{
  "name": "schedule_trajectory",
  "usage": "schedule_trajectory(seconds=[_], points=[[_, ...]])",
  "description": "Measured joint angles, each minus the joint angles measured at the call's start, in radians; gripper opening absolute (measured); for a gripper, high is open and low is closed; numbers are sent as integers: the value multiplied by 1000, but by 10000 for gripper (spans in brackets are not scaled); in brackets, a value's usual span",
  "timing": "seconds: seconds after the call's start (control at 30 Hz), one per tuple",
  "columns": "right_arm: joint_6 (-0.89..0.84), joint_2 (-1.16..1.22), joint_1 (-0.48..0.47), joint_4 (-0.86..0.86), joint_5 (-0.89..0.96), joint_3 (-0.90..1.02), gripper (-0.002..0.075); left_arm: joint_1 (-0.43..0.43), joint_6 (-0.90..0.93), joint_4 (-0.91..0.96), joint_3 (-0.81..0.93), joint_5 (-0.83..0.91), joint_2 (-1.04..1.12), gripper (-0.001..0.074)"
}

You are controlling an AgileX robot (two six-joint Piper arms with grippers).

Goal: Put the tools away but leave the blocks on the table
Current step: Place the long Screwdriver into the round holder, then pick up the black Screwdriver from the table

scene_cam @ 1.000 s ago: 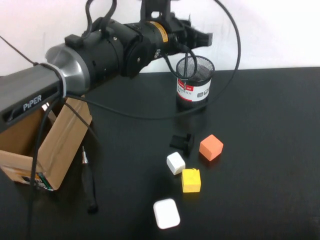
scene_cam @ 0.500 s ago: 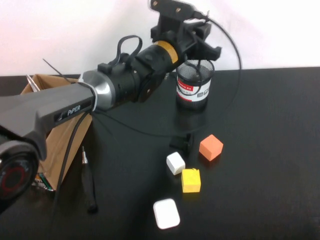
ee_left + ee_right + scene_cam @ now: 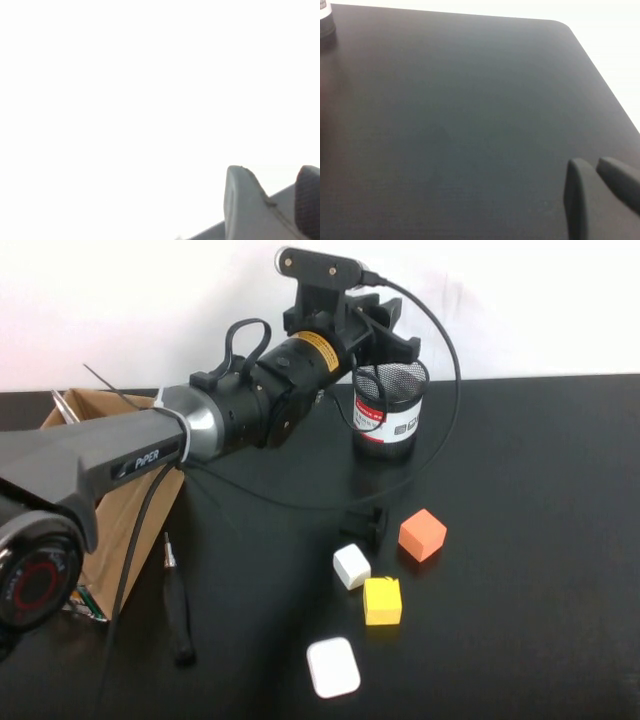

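Your left hand hovers released over the mesh pen cup at upper centre — lift straight up. The screwdriver waits lower left on the surface; right hand clenched, empty.

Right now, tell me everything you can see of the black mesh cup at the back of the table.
The mesh cup is a round black wire-mesh holder with a red and white printed label around its lower half. It stands upright near the table's back edge, behind the orange block. A thin dark rod seems to stand inside it. The left gripper hangs just above its rim. A black cable loops around its right side.
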Motion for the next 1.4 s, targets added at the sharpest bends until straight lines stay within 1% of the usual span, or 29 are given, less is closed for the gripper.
schedule_trajectory(seconds=[0.2, 0.5, 0.57, 0.7, 0.77, 0.87, 1.07, 1.2, 1.4], points=[[0, 0, 0, 0, 0, 0, -3, 0, 0, -3, 0, 86, -49, 190], [0, 0, 0, 0, 0, 0, -3, -2, 0, -7, 0, 277, -208, 188], [0, 0, 0, 0, 0, 0, -3, -2, 1, -7, 0, 344, -248, 169], [0, 0, 0, 0, 0, 0, -3, -2, 8, -7, 0, 510, -309, 60], [0, 0, 0, 0, 0, 0, -3, -2, 8, -7, 0, 592, -323, 23], [0, 0, 0, 0, 0, 0, -3, -2, 8, -7, 0, 696, -326, 5], [0, 0, 0, 0, 0, 0, -3, -2, 8, -9, 2, 871, -337, 0], [0, 0, 0, 0, 0, 0, -3, -2, 8, -9, 45, 914, -397, 0], [0, 0, 0, 0, 0, 0, -3, 5, -15, -9, 220, 914, -544, 0]])
